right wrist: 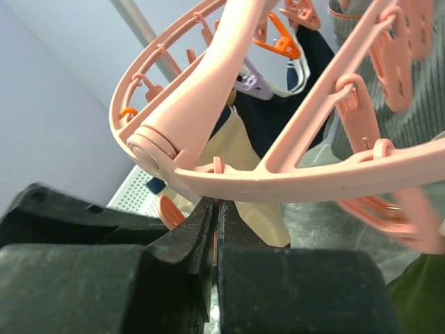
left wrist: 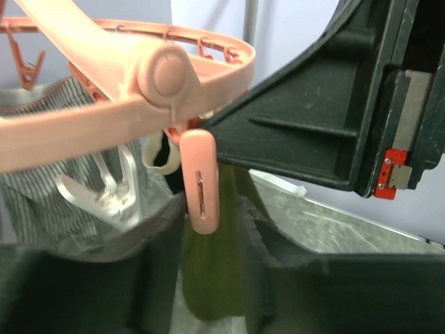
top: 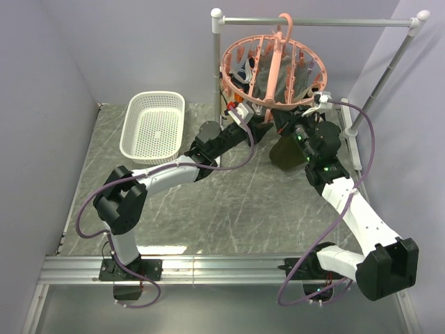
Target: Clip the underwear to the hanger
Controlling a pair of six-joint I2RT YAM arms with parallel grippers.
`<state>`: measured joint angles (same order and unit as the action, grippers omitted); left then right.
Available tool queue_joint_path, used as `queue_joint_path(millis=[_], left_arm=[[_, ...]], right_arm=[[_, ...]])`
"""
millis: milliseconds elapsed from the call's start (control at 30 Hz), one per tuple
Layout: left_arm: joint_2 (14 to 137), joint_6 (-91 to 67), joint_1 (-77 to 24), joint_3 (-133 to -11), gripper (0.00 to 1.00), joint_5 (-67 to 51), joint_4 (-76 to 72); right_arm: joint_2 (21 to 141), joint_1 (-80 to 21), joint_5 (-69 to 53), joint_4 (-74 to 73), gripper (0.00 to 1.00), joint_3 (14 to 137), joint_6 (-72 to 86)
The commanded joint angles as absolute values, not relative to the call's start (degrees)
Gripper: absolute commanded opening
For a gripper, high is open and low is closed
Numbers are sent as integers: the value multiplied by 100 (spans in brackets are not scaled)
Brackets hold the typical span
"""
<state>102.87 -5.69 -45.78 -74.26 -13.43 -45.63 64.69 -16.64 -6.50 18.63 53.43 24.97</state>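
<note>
1. Your right gripper (right wrist: 215,212) is clenched tight, its jaws meeting just under the rim of the hanger (top: 276,59). A thin salmon sliver shows at their seam, but you cannot tell whether a peg is pinched there
2. Your left gripper (left wrist: 212,226) has its jaws standing apart, under the near edge of the ring right next to your right gripper. One salmon peg (left wrist: 200,182) dangles in front of the gap, and you cannot tell whether the fingers touch anything
3. The underwear (top: 284,154) hangs as a dark olive bundle below the near edge of the ring, between your two wrists and over the table (top: 229,209). In the left wrist view the olive cloth drops down from behind that peg, and whether the peg bites it is not clear
4. The hanger hangs by its hook from the grey rail (top: 313,22). A striped grey cloth (left wrist: 42,181), a tan garment (right wrist: 243,160) and a dark garment (right wrist: 299,118) hang from its pegs
5. The white basket (top: 160,95) sits on the table at the far left, well apart from the hanger
</note>
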Motion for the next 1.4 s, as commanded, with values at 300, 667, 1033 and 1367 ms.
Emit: queue_joint_path(millis=[300, 667, 1033, 1367], left_arm=[[9940, -861, -4518, -7400, 43, -1503, -4570], [9985, -668, -4517, -7339, 0, -1520, -4763], [9949, -597, -4509, -7066, 0, -1635, -5115], [9984, -650, -4518, -7110, 0, -1714, -5089]], right_arm=[[6319, -1714, -1301, 2083, 0, 5599, 2470], [6214, -1661, -1687, 1828, 24, 5616, 2347], [5766, -1547, -2144, 1248, 48, 5713, 1661], [6284, -1564, -1890, 1818, 61, 5757, 2250]])
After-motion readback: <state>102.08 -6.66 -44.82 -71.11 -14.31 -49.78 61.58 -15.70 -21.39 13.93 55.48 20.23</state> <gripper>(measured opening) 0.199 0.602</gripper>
